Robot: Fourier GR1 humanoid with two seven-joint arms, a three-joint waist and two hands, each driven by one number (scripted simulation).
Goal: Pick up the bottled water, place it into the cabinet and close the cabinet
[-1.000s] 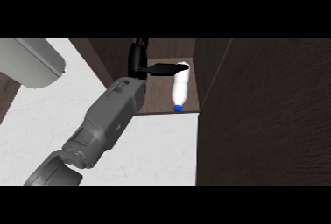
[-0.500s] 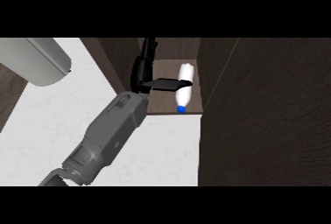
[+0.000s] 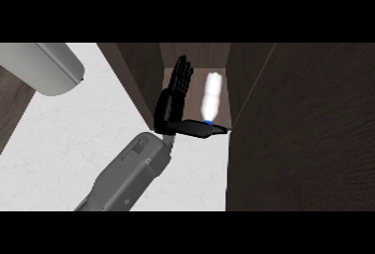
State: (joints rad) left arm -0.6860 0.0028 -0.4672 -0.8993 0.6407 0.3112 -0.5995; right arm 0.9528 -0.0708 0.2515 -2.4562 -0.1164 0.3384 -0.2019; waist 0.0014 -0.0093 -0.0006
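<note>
The water bottle [image 3: 212, 94], white with a blue cap, lies inside the open dark wood cabinet [image 3: 139, 74], cap end toward me. My left hand [image 3: 176, 99] is just left of the bottle, reaching into the cabinet. It is open, with its fingers straight and pointing away from me. Its thumb sticks out to the right across the bottle's cap end and hides part of the cap. No finger curls round the bottle. My right hand does not show.
A broad dark wood panel [image 3: 300, 129], either the cabinet's side or its door, fills the right of the view. The white counter [image 3: 66, 144] spreads to the left. A grey rounded object [image 3: 44, 67] shows at the top left edge.
The left hand has slid back toward me along the bottle, so its thumb went from the bottle's far end to the cap. The bottle stays lying in the cabinet.
</note>
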